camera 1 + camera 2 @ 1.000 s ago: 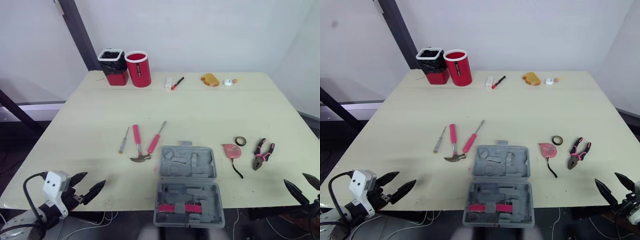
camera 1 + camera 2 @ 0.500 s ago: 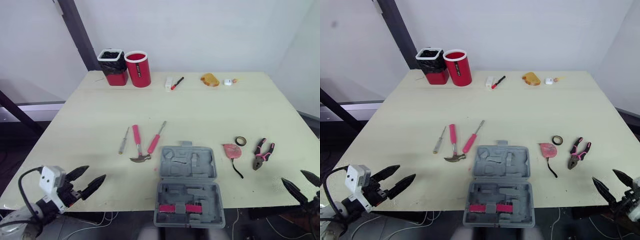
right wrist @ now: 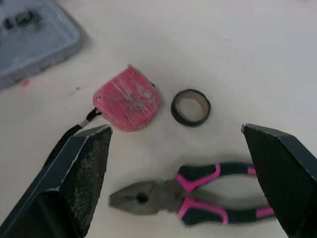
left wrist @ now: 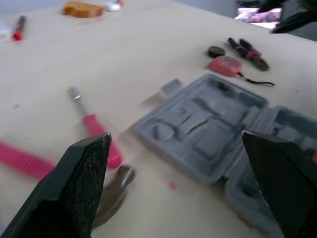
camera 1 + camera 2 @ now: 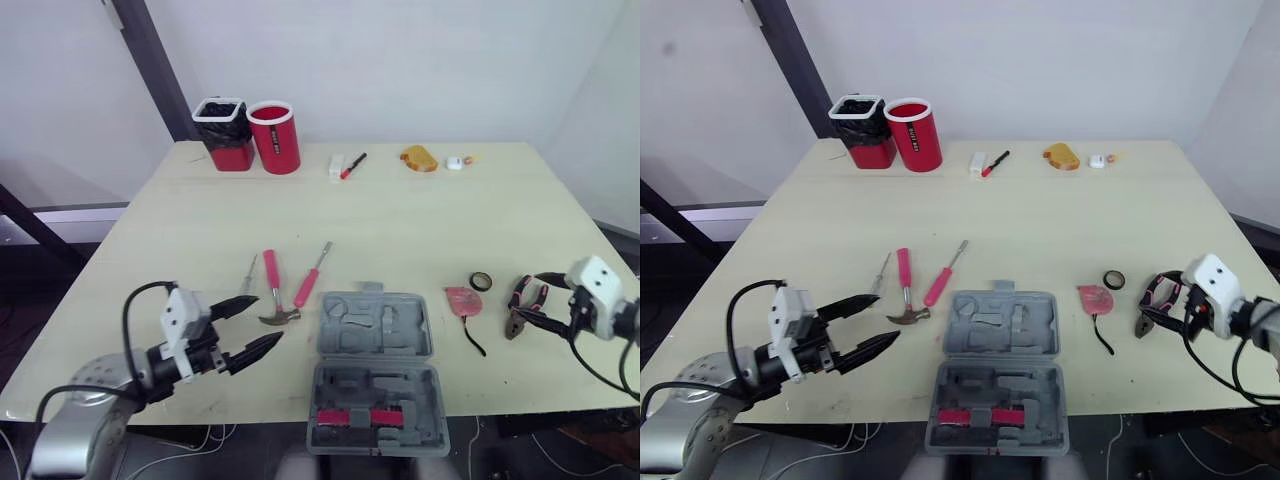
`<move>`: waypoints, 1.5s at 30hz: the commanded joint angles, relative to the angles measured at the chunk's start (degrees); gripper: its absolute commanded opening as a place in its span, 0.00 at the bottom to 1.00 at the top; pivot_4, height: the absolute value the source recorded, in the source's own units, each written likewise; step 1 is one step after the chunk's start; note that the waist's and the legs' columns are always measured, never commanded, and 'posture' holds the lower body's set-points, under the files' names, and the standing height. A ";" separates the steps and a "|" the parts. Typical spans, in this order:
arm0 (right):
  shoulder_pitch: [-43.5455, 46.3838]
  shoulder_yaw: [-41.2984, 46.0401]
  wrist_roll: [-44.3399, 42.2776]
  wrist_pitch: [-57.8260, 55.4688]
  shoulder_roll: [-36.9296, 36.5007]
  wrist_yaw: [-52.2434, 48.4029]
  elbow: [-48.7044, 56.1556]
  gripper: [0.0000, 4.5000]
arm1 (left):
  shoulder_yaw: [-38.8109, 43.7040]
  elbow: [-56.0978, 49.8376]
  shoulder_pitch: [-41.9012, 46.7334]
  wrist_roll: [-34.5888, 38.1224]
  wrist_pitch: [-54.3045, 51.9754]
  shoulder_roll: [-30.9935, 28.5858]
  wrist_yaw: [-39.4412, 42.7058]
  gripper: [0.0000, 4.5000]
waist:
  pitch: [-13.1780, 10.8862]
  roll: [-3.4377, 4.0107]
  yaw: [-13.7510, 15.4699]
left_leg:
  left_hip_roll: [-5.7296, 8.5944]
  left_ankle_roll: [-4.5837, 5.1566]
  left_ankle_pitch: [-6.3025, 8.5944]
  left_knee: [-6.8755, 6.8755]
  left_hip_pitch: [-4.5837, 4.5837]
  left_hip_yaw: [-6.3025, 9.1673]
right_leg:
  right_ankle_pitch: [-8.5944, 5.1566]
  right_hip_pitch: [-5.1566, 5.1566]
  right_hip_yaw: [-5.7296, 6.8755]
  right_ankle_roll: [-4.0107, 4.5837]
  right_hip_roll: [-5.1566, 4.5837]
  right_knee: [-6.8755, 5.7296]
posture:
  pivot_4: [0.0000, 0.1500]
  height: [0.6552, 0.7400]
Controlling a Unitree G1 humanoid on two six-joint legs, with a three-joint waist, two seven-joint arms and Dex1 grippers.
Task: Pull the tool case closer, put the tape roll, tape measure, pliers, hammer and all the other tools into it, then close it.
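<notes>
Right wrist view: ring-shaped tape roll [image 3: 190, 107] beside pliers [image 3: 164, 192].

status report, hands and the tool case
Left hand open near pink-handled hammer. Right hand open above pink-and-black pliers. Grey plastic tool case lies open between them. Nothing in the way.

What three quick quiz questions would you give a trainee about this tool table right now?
1. True or false: the tool case is shut.
2. Which small black ring lies beside the tape measure?
3. The right gripper is: A) open, B) shut on the tape measure, C) shut on the tool case.

Key: 1 false, both halves lie open; 2 the tape roll; 3 A.
</notes>
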State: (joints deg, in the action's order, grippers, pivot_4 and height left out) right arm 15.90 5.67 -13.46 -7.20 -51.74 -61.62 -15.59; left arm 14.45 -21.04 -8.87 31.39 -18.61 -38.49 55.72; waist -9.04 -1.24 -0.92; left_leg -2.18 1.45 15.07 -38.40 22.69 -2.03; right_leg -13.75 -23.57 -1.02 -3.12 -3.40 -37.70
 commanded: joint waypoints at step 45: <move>50.11 -40.59 52.03 34.43 16.17 0.39 -59.92 0.16 | -4.88 -15.96 10.10 11.41 -10.27 -3.02 -4.51 1.00 | -0.30 0.35 -1.30 | -0.01 -0.03 -0.02 -0.01 0.04 0.02 | 0.05 -0.03 -0.01 0.01 0.01 0.00 | 1.00 0.97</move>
State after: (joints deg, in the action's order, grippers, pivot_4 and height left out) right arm 64.89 -35.13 38.17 27.58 -35.52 -62.32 -75.34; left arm 8.56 -34.34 1.40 42.10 -29.51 -41.33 51.71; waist -9.34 -0.89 -2.22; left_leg -2.18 1.42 15.06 -38.41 22.72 -2.01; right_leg -13.69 -23.60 -1.03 -3.11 -3.39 -37.72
